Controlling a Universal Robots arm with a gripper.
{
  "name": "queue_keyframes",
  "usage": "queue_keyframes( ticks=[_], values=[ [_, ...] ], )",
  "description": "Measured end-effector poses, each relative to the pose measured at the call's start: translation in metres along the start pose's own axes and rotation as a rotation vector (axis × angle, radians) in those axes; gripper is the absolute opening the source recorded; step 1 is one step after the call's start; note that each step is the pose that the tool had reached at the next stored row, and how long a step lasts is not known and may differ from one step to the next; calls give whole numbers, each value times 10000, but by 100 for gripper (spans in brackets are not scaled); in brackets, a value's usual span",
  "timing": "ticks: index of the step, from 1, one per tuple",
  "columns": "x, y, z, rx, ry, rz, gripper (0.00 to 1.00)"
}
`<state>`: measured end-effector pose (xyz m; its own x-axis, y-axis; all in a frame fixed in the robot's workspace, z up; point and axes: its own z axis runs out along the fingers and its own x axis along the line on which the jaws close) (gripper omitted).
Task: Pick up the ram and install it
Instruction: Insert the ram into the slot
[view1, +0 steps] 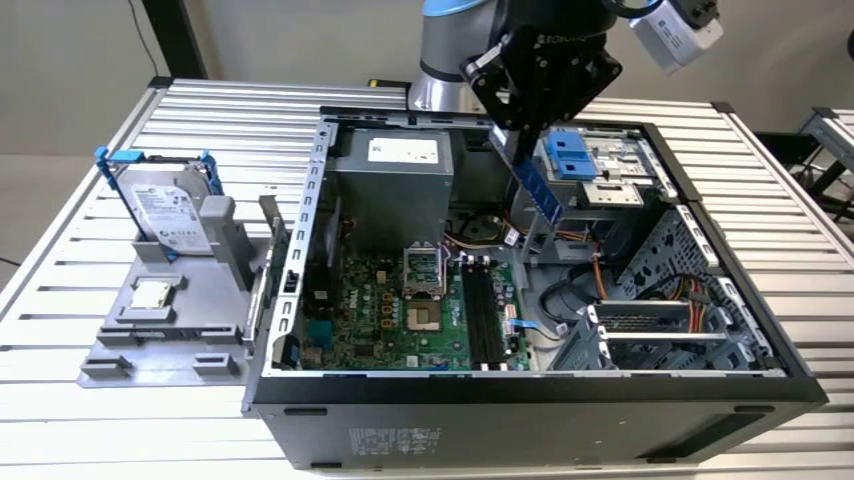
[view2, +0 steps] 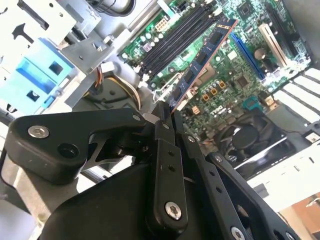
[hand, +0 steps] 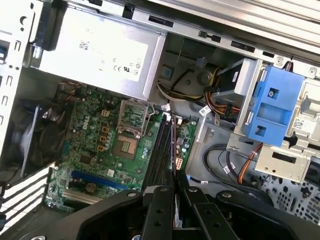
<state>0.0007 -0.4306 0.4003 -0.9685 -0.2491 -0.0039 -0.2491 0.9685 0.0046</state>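
1 ram (view2: 202, 59) hangs clamped in the tool (view2: 167, 112) above the black memory slots (view2: 175, 42), near the white-labelled power supply (hand: 95, 50)

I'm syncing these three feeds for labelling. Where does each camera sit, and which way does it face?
Exterior view: off the arm, high beside the open computer case, looking down into it; the gripper holds the ram above the case.
Second wrist view: on the wrist, looking along the gripper and ram toward the motherboard.
First wrist view: on the wrist, looking past the gripper into the case, ram edge-on.
Shared: both wrist views see the memory slots and blue bracket.
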Motion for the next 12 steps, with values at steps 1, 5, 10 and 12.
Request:
queue_keyframes(
  ticks=[1, 5, 10, 12],
  values=[
    [-5, -1, 0, 0, 0, 73, 0],
    [-18, -4, 0, 2, -2, 423, 0],
    [-26, -6, 1, 4, -4, 965, 0],
    [-30, -7, 0, 5, -5, 1181, 0]
  ],
)
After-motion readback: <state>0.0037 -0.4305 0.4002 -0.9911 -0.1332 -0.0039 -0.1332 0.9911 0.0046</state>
